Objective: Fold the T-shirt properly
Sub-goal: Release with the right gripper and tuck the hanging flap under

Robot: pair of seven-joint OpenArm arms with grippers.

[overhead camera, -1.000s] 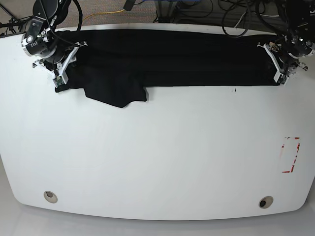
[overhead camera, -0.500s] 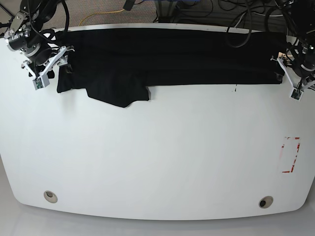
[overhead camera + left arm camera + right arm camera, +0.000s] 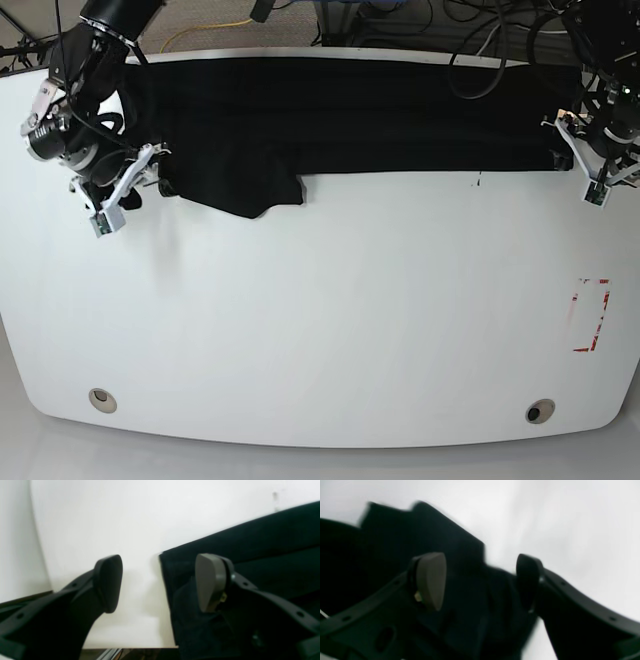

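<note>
My left gripper (image 3: pixel 158 582) stands with its jaws well apart and nothing between them: one pad hangs over bare worktop (image 3: pixel 330 320), the other over the end of the T-shirt (image 3: pixel 350 115), and the cloth's edge runs through the gap without being pinched. My right gripper (image 3: pixel 480 582) is spread about as wide and also holds nothing; dark cloth lies beneath it, out of the pads' reach as far as I can judge. In the base view the T-shirt lies as a long dark band along the far edge of the worktop, reaching almost from one arm to the other, with a loose flap, probably a sleeve, poking out of its near edge towards my right side. I judge the lengthwise fold done and the rest open: that flap wants tucking in, and the band has yet to be folded across into a compact stack. Much is hard to read. The black cloth hides its own layers, so I cannot count the folds; the right wrist view is blurred; and both arms run out of the base view at the top.
</note>
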